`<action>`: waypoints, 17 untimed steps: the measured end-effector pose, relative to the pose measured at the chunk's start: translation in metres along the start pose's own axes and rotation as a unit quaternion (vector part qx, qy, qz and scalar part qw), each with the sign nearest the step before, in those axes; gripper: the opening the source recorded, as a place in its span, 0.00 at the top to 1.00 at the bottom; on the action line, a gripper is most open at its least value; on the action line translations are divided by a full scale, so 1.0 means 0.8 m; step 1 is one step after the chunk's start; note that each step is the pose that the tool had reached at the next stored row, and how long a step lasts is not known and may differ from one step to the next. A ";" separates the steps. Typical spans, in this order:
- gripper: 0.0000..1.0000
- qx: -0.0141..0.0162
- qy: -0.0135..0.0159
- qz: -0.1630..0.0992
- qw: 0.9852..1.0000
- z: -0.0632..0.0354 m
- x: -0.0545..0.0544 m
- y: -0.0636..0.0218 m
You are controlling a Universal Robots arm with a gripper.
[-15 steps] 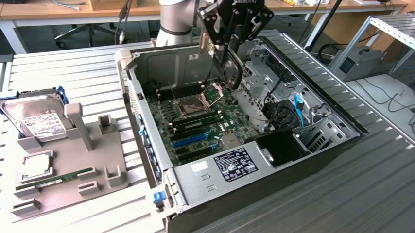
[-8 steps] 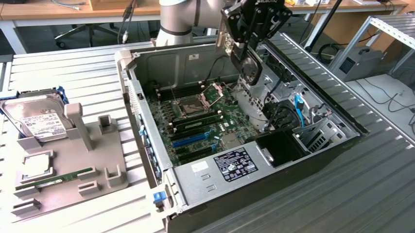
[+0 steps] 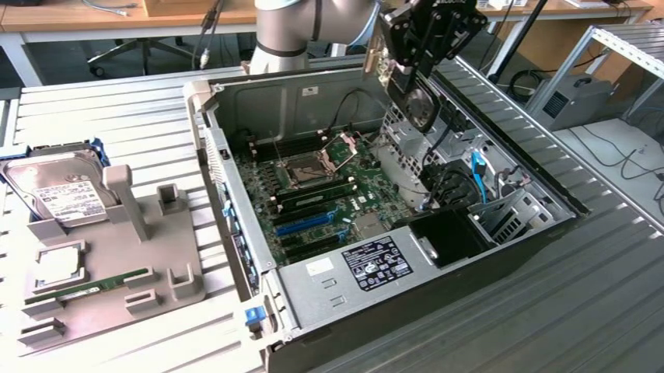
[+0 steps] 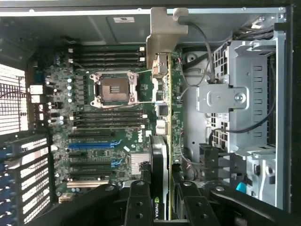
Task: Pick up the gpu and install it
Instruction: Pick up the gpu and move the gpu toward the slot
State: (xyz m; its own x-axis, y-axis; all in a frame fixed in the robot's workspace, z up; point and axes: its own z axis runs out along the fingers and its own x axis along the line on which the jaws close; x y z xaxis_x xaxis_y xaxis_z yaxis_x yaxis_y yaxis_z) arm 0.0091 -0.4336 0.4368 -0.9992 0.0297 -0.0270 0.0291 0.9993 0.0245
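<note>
The gripper (image 3: 428,47) hangs in the upper part of the exterior view, toward the exterior view's right, above the far side of the open computer case (image 3: 311,87). Its fingers (image 4: 138,200) are pressed against both faces of the gpu (image 4: 159,160), pinching the card on edge at the end away from its silver bracket (image 4: 162,35). The gpu (image 3: 418,105) is clear of the motherboard (image 3: 311,190) and touches nothing else.

In the wrist view the card runs between the CPU socket (image 4: 115,87) and the drive cage (image 4: 240,94), with its long edge lying across the line of the expansion slots (image 4: 91,144) rather than along it.

Several things could go wrong:

- **Missed slot:** a card brought down at this angle would press on board components instead of seating.
- **Open socket:** the CPU socket looks uncovered, so a low swing across it could damage it.
- **Loose cables:** those beside the drive cage (image 3: 477,175) could catch the bracket or a card corner.
- **Tilting card:** the grip sits at one end, so the free end may tip, though I cannot tell how firm the grip is.
- **Bracket:** it could jam against the case wall before the connector lines up.
</note>
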 end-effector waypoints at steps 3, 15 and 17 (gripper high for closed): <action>0.73 0.000 0.000 0.000 1.000 0.000 -0.012 0.000; 0.73 0.000 0.000 0.000 1.000 0.001 -0.030 0.001; 0.73 0.000 0.000 0.000 1.000 0.003 -0.030 0.001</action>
State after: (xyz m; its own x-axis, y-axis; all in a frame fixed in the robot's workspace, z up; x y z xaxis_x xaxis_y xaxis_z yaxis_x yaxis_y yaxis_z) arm 0.0331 -0.4336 0.4349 -0.9992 0.0297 -0.0271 0.0291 0.9993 0.0246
